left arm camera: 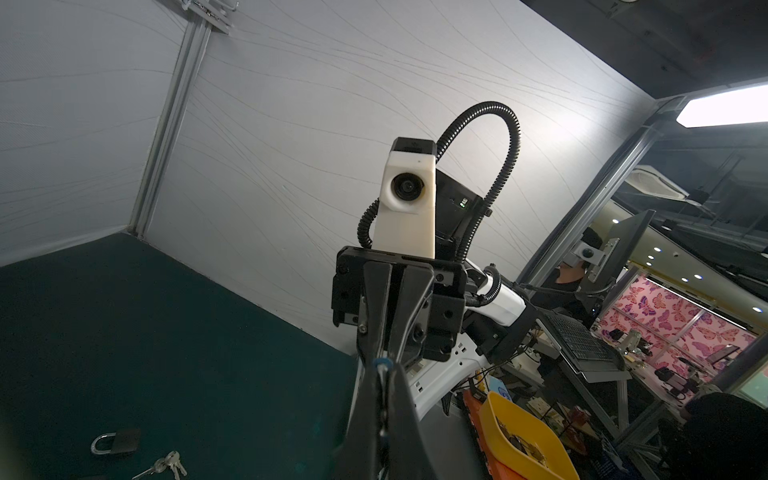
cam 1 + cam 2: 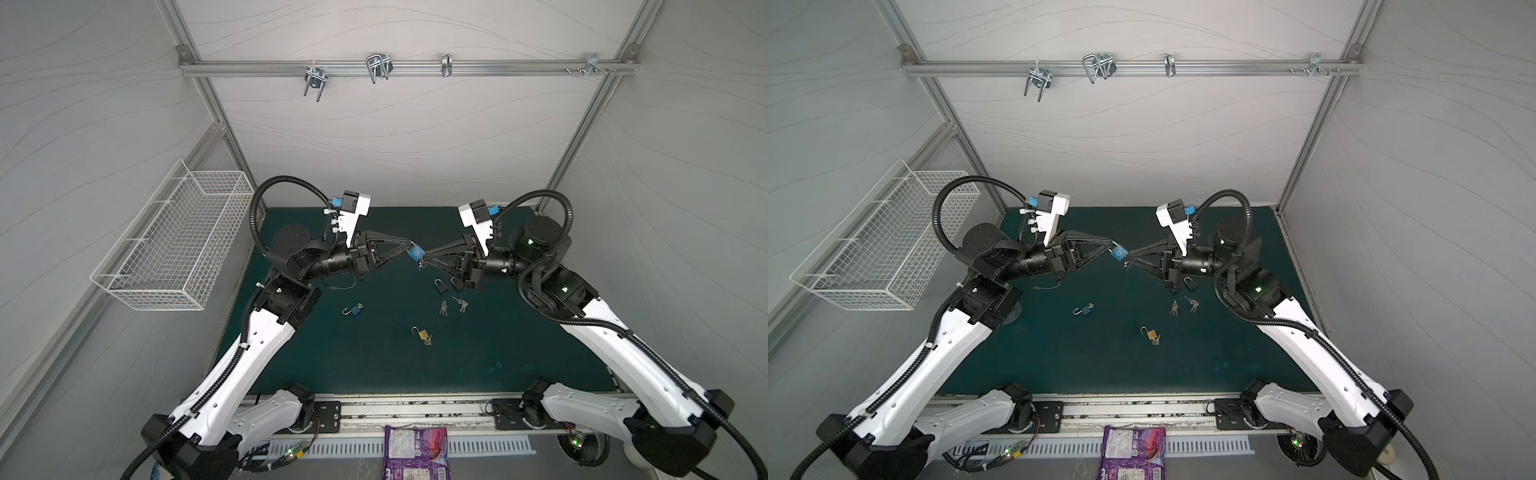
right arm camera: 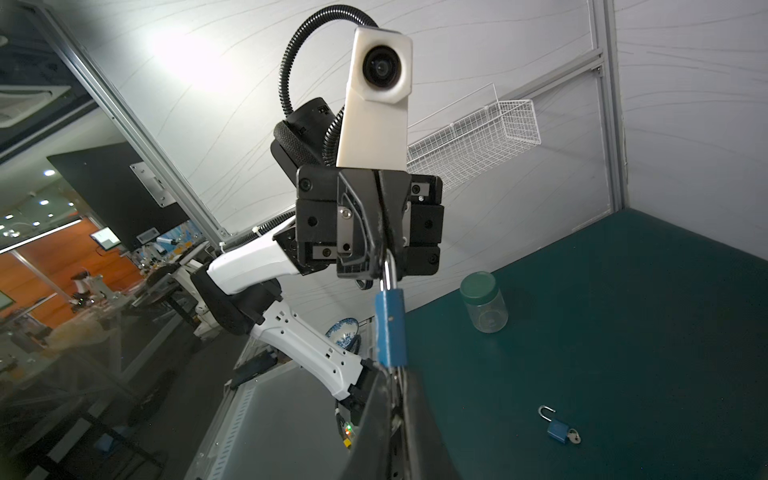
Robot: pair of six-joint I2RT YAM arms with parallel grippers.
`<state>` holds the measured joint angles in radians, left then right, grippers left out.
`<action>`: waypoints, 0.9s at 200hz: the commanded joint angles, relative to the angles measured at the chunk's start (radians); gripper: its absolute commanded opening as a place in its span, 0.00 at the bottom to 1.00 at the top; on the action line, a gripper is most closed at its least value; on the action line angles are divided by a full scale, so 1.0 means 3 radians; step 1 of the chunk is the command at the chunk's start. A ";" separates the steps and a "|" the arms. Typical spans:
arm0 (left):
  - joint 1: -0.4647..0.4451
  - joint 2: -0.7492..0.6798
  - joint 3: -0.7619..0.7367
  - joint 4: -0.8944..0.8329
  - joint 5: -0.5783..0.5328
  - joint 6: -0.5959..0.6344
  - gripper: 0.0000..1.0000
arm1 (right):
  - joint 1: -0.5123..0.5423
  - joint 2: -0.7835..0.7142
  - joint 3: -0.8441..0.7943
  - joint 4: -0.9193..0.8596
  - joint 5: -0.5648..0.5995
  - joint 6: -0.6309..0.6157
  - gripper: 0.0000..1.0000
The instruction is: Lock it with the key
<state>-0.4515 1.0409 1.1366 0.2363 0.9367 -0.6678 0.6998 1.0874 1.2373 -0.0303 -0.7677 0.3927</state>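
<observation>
1. We see the left fingers [image 2: 409, 243] closed on the shackle [image 3: 388, 270] of the blue padlock [image 2: 416, 252]. They hold it in the air above the middle of the green surface [image 2: 374, 365].
2. In the right wrist view the steel shackle runs up between those closed fingers, and the blue body hangs below them. We cannot tell whether the shackle is seated in the body.
3. The right fingers [image 2: 428, 257] meet the padlock from the opposite side, and their tips touch the end of the body away from the shackle.
4. These fingers are closed too. They pinch the key [image 3: 397, 392] where it enters the body, and only thin bits of its metal show between them.
5. In both top views the two arms face each other tip to tip, with the padlock between them.
6. A second blue padlock [image 2: 353, 310] lies on the surface near the left arm, with its shackle open and a key in it.
7. A brass padlock [image 2: 422, 333] with an open shackle lies nearer the front edge.
8. A black padlock [image 2: 439, 285] lies under the right arm's wrist, with two key bunches [image 2: 443, 308] just beside it.
9. A clear jar [image 3: 484, 303] with a green lid stands upright on the surface.
</observation>
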 commanded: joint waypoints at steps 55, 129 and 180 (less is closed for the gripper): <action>0.0097 -0.0064 0.0118 0.0440 -0.0095 -0.0165 0.00 | -0.0018 -0.0157 -0.0145 -0.0167 -0.0126 -0.0103 0.00; 0.0165 -0.0059 0.0229 0.0150 -0.0223 0.0025 0.00 | -0.0102 -0.0296 -0.0251 -0.0988 0.0297 -0.0578 0.00; 0.0162 0.0004 0.0243 -0.1574 -0.0984 0.0920 0.00 | -0.0104 -0.0170 -0.0565 -0.1847 0.1628 -0.0728 0.00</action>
<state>-0.4065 1.0351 1.2026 -0.0059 0.7750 -0.5266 0.6735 1.0206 1.1316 -0.4236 -0.4999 0.2035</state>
